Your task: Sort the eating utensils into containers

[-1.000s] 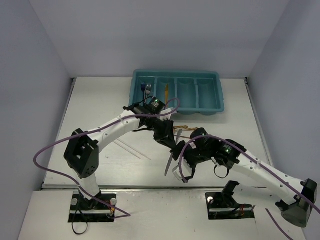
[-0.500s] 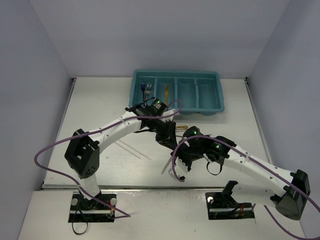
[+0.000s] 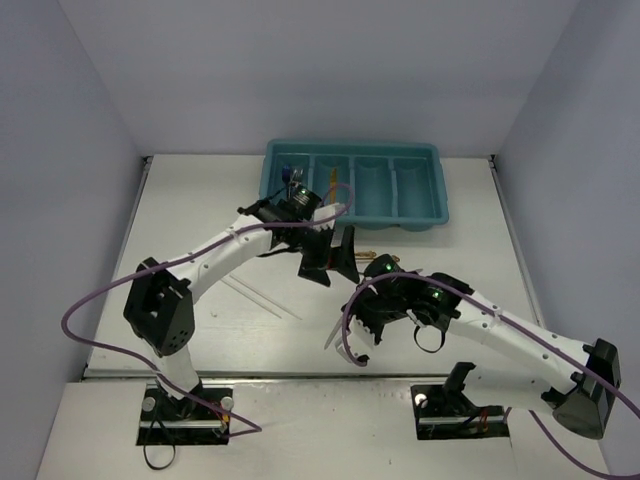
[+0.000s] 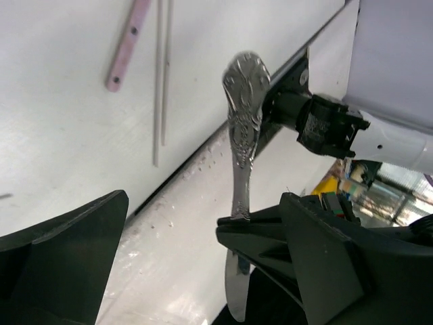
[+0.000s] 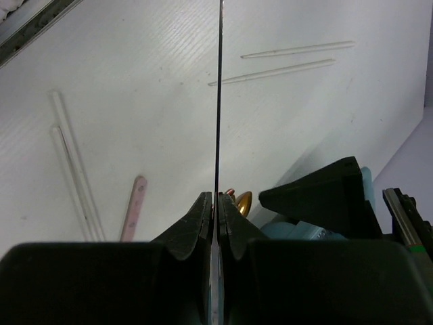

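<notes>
Our left claw (image 3: 332, 262) has drawn back toward the teal tray (image 3: 352, 147) just beyond it, fingers spread. Nearer us than that claw, our right claw (image 3: 354, 326) pinches the silver knife (image 3: 333, 337) over the surface (image 3: 200, 200). From the left wrist we see the knife's ornate handle between the spread fingers, with pale sticks (image 4: 161, 81) lying beyond. From the right wrist, we see fingers pressed onto the knife's thin edge.
</notes>
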Tool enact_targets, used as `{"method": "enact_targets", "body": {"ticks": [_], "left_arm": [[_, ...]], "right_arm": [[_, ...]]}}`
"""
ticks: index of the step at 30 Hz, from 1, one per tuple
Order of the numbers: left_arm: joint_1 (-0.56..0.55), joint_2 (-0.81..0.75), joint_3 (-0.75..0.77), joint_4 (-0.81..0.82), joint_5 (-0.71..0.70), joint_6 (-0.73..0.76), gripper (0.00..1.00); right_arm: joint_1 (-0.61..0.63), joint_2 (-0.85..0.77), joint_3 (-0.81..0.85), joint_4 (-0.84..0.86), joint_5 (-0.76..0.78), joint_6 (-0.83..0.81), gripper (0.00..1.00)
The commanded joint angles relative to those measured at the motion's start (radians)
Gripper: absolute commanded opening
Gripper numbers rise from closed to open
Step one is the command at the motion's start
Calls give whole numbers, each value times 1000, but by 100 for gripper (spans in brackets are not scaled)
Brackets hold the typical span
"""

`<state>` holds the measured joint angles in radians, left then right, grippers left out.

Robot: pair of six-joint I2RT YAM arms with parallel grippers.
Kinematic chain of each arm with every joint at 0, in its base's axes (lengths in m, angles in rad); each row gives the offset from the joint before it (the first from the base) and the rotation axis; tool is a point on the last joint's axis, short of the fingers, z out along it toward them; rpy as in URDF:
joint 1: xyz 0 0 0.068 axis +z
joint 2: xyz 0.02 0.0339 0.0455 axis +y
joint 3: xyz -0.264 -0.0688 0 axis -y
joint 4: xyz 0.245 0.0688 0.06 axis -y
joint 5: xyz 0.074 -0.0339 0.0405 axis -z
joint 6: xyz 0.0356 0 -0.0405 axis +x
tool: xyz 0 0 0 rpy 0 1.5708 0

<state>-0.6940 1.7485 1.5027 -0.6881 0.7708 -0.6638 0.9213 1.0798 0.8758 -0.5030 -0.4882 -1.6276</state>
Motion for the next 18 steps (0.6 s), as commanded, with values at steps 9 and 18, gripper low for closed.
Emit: {"method": "enact_targets", "body": {"ticks": [9,18], "left_arm": [[494,-286,116,9,-294,106,96],[827,-491,-80,123,-427,83,96]], "right_arm": [[-5,57,190,49,-83,529,0],[-385,396,507,471,-107,1528,0]]}}
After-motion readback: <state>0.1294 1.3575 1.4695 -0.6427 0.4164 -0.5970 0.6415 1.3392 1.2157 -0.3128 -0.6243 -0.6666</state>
